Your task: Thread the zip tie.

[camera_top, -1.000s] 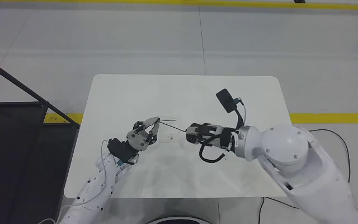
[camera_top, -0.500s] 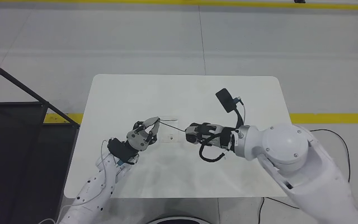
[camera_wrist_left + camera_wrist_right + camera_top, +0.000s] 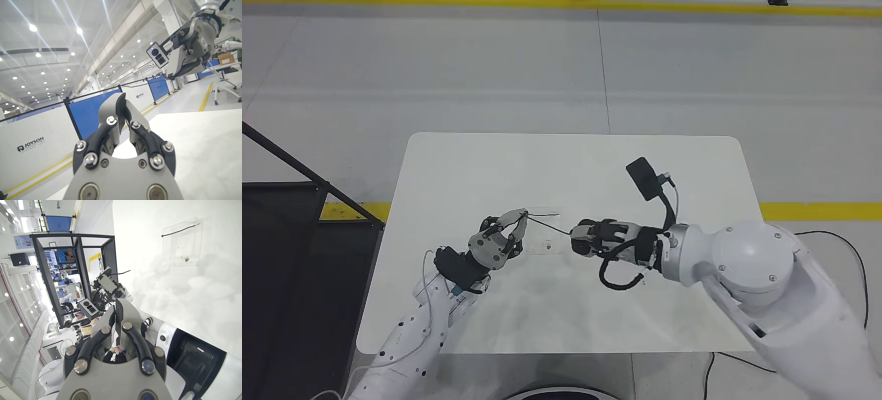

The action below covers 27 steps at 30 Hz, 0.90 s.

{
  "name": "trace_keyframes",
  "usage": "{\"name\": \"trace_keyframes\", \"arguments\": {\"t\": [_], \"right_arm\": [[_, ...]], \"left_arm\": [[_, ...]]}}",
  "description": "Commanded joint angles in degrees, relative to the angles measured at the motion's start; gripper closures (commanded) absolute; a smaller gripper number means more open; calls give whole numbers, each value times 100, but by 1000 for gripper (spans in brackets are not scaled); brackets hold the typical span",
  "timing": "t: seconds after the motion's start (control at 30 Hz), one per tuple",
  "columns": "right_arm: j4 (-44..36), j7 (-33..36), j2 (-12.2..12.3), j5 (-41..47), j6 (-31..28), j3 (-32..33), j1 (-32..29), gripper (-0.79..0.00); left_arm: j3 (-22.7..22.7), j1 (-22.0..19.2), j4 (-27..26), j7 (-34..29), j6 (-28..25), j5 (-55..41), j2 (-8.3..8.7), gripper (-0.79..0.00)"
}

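A thin black zip tie (image 3: 552,224) stretches in the air between my two grippers over the white table (image 3: 672,170). My left gripper (image 3: 521,219) is shut on one end, and a short piece of the tie (image 3: 123,272) sticks out past its fingers. My right gripper (image 3: 579,237) faces it from the other side, fingers (image 3: 121,308) pressed together on the tie's other end. In the left wrist view my left gripper (image 3: 123,98) is shut and the right gripper (image 3: 170,74) hangs beyond it, also shut.
A clear plastic plate (image 3: 196,247) lies flat on the table under the grippers, with a second black zip tie (image 3: 177,231) on it. A dark frame (image 3: 282,230) stands beside the table's left edge.
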Motion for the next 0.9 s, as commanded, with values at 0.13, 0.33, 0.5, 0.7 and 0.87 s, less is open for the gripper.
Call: {"name": "trace_keyframes", "arguments": {"t": [0.13, 0.33, 0.5, 0.7, 0.87], "right_arm": [[-232, 164, 86, -329, 145, 48, -178, 0], [-381, 211, 136, -276, 138, 245, -386, 0], [-427, 270, 166, -166, 98, 407, -497, 0], [-414, 305, 176, -73, 61, 473, -520, 0], [-336, 289, 162, 27, 113, 458, -436, 0]], "left_arm": [[-98, 121, -245, -92, -534, -129, 48, 0], [-182, 135, -296, -11, -978, -203, 93, 0], [-170, 115, -288, 11, -1018, -133, 107, 0], [-151, 92, -264, 38, -1006, -108, 115, 0], [-133, 76, -249, 72, -1003, -87, 122, 0]]}}
